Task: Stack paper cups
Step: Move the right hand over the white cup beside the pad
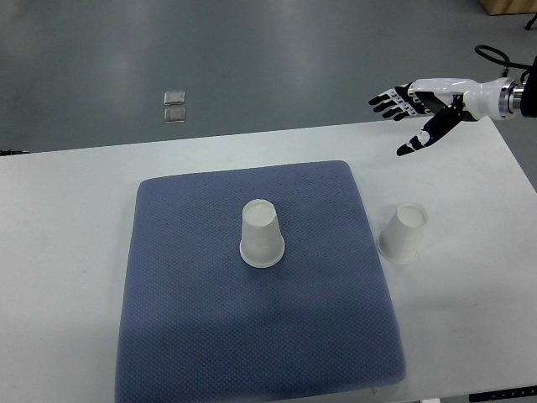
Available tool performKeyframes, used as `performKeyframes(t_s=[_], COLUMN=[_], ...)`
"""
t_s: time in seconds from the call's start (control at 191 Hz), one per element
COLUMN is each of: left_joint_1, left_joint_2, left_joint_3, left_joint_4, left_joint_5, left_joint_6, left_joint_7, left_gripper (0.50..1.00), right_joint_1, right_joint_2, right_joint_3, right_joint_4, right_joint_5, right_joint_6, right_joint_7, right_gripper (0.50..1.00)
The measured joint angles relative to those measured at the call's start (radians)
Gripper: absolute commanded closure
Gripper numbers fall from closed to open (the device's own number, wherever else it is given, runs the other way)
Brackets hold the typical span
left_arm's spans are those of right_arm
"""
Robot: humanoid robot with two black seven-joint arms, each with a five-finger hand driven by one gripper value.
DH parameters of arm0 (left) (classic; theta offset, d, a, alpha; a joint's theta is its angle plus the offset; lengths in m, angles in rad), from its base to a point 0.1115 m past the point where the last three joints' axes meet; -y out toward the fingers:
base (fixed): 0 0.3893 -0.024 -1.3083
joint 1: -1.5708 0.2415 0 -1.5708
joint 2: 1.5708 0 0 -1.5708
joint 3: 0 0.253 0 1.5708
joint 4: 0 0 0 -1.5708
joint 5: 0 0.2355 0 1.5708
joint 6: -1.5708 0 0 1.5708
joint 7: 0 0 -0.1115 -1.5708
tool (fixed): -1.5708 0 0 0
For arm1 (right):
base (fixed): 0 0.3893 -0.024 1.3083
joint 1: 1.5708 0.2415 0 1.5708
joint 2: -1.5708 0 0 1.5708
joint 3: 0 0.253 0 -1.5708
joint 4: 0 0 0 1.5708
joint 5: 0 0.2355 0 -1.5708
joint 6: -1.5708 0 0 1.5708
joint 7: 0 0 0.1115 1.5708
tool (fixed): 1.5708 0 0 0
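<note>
Right hand (417, 109) open and empty above table's far edge, should drop onto upturned cup (404, 233) on the bare table (59, 218) beside the mat (252, 336), gripping its sides gently, then set over mat cup (262, 234).

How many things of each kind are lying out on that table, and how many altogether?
Paper cups: 2, both upside down, one on the mat and one on the bare table
Blue mat: 1
Total: 3

The robot's right hand hovers open above the table's far edge and is not counted.
</note>
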Motion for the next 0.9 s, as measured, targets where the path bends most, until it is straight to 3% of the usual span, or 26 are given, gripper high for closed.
performKeyframes(t_s=[0.382,0.644,0.901], left_joint_1=[0.0,0.0,0.0], left_joint_2=[0.0,0.0,0.0], left_joint_3=[0.0,0.0,0.0], left_joint_4=[0.0,0.0,0.0], left_joint_5=[0.0,0.0,0.0], left_joint_6=[0.0,0.0,0.0], left_joint_7=[0.0,0.0,0.0], left_gripper=[0.5,0.5,0.5], right_joint_1=[0.01,0.009,0.007], right_joint_2=[-0.058,-0.088,-0.089], right_joint_3=[-0.101,-0.193,-0.215], right_joint_4=[0.151,0.262,0.289], right_joint_5=[-0.254,-0.404,-0.489], right_joint_6=[0.005,-0.089,-0.188], right_joint_7=[0.026,0.071,0.074], right_gripper=[0.579,0.585,0.587])
